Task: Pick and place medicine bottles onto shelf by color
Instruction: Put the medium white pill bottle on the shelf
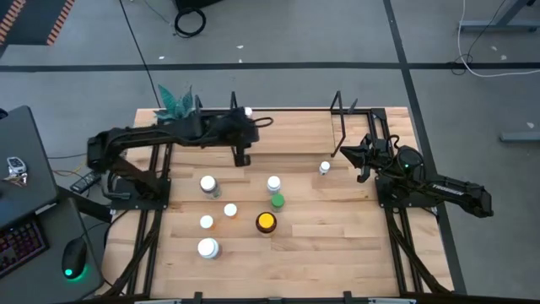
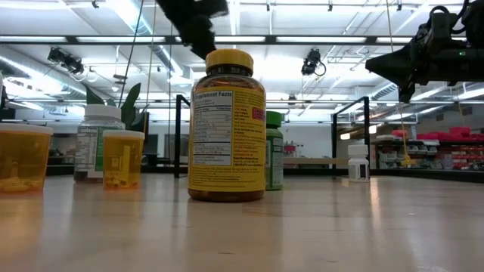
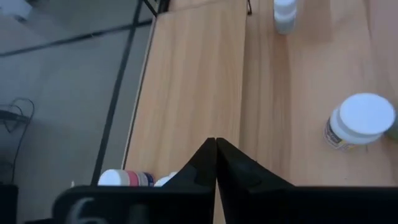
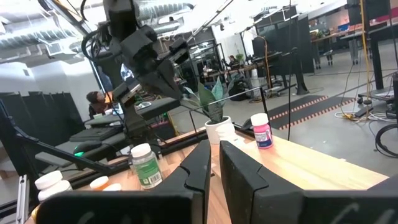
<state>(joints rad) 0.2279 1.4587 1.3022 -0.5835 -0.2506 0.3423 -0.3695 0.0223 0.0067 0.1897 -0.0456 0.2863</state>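
Left tool (image 1: 241, 158) pinched closed and empty above shelf (image 1: 287, 135), white-capped bottle (image 1: 208, 185) nearby.

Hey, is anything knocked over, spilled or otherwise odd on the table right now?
Nothing stands out. The medicine bottles on the table all appear upright, including the yellow-capped one, and no pills show spilled. The left pincer hangs shut and the right pincer slightly open, holding nothing.

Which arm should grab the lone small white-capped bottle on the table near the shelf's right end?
Right, probably. The right gripper hovers just beside that small white-capped bottle, fingers slightly open. The left gripper, shut, sits over the light-wood shelf board farther off, nearer the bottle cluster.
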